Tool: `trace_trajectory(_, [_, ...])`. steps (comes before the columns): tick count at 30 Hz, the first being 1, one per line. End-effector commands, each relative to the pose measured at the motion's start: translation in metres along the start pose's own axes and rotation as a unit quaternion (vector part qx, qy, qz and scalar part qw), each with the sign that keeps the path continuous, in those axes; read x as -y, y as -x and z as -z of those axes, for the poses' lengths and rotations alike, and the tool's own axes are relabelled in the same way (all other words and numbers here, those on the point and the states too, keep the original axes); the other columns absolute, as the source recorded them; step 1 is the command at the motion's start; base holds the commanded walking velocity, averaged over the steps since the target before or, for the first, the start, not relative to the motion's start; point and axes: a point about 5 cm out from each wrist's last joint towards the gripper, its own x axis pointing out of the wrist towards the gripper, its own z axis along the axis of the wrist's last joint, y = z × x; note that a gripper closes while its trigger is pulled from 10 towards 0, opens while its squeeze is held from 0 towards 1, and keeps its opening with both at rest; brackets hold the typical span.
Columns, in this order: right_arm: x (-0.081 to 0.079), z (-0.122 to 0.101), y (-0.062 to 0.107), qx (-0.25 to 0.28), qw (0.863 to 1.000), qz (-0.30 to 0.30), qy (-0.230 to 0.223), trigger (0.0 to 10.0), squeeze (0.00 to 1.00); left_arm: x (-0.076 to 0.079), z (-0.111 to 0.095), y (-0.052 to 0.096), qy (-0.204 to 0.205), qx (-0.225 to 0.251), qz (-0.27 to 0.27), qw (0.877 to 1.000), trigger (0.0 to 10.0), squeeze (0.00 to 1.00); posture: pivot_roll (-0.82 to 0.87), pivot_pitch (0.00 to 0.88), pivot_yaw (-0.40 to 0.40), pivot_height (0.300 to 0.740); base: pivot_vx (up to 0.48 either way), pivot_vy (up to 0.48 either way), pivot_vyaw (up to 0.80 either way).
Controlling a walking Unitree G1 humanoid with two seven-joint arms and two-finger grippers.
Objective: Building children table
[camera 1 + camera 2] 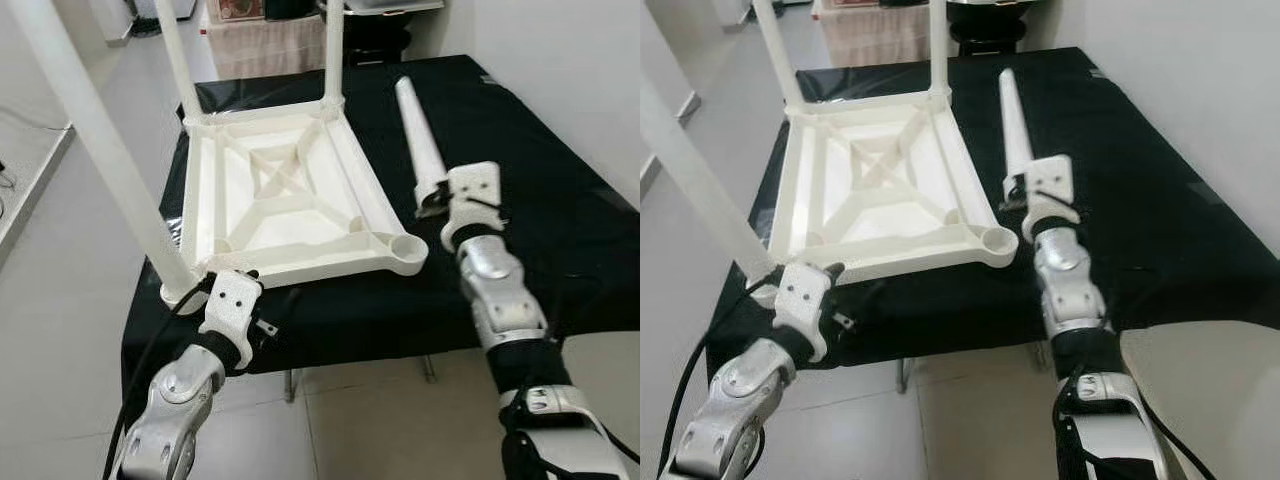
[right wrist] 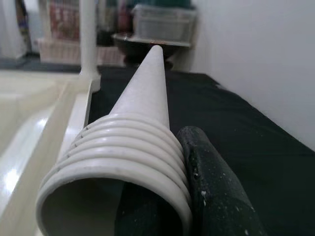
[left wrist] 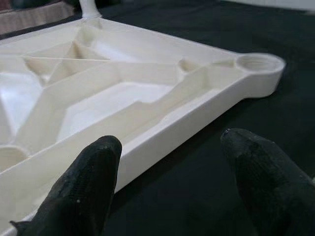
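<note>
Glossy white plastic tabletop, ribbed plastic leg, matt black cloth

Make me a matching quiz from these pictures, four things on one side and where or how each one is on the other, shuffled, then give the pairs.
1. loose table leg
2. tabletop
3. left gripper
4. empty corner socket

a. upside down on the black cloth
b. open, by the tabletop's near edge
c. held at its threaded end by the right gripper
d. nearest the right gripper

1-c, 2-a, 3-b, 4-d
</note>
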Motion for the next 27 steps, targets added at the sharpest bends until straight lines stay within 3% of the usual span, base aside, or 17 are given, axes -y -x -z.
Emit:
trace_trajectory(1, [-0.003,-0.001,0.008,0.005,0.997,-0.021,-0.076,10.0,0.0,0.002,0.004,-0.002,0.025,-0.011,0.007,1.0,10.0,0.0,0.01,0.126,0.052,0.74,0.0,0.0,0.0])
trace_trajectory(2, [-0.003,-0.001,0.008,0.005,0.997,-0.021,-0.076,10.0,0.0,0.002,0.004,-0.002,0.025,-0.011,0.007,1.0,10.0,0.0,0.01,0.126,0.052,0.74,0.0,0.0,0.0])
trace_trajectory(3, [-0.006,0.0,0.016,0.01,0.989,-0.035,-0.145,10.0,0.0,0.004,0.004,-0.004,0.034,-0.012,0.009,0.999,10.0,0.0,0.0,0.124,0.052,0.74,0.0,0.0,0.0])
trace_trajectory(4, [-0.008,0.002,0.02,0.009,0.984,-0.039,-0.175,10.0,0.0,0.005,0.004,-0.005,0.035,-0.015,0.008,0.999,10.0,0.0,0.0,0.124,0.052,0.74,0.0,0.0,0.0])
trace_trajectory(13, [-0.018,0.007,0.029,0.006,0.964,-0.056,-0.261,10.0,0.0,0.004,0.009,-0.007,0.029,-0.037,-0.002,0.999,10.0,0.0,-0.01,0.124,0.052,0.74,0.0,0.0,0.0])
trace_trajectory(21, [-0.025,0.011,0.036,-0.007,0.963,-0.069,-0.261,10.0,0.0,0.001,0.01,-0.009,0.022,-0.043,-0.009,0.999,10.0,0.0,-0.01,0.13,0.056,0.74,0.0,0.0,0.0])
trace_trajectory(27, [-0.027,0.011,0.039,-0.01,0.969,-0.081,-0.235,10.0,0.0,0.001,0.01,-0.009,0.015,-0.045,-0.008,0.999,10.0,0.0,-0.01,0.13,0.058,0.74,0.0,0.0,0.0])
